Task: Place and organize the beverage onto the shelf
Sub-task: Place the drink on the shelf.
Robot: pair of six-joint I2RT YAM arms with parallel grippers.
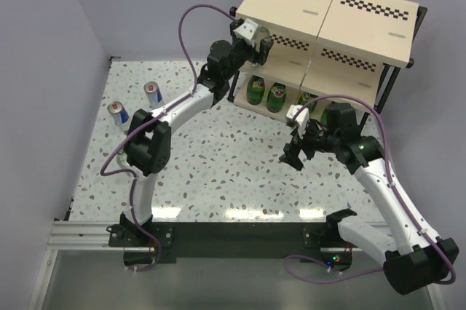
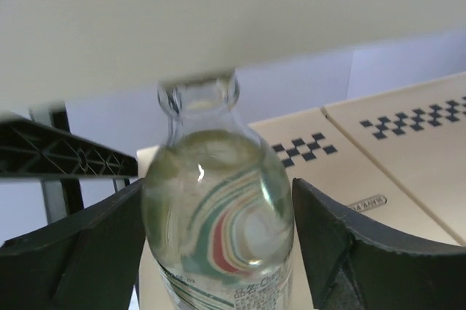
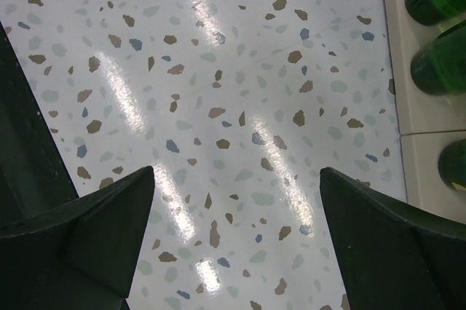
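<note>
Top external view: two cans (image 1: 116, 112) wait on the bench (image 1: 218, 164) while my left hand (image 1: 260, 43) reaches into the middle tier of the shelf (image 1: 331, 12), fingers (image 2: 87, 244) close against both sides of an upright clear bottle (image 2: 218, 208) to steady it under the top board; whether they press or merely bracket it I cannot tell. Green bottles (image 1: 256, 90) line the bottom tier, and my right hand (image 1: 295, 153) hangs wide open and empty, free for the next drink.

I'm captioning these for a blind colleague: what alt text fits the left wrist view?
A clear bottle with a swirled red-and-green label stands between the left gripper's two dark fingers, its mouth just under a pale shelf board. Lower beige boards with black checkered strips lie behind it; whether the fingers press the bottle is unclear.
</note>
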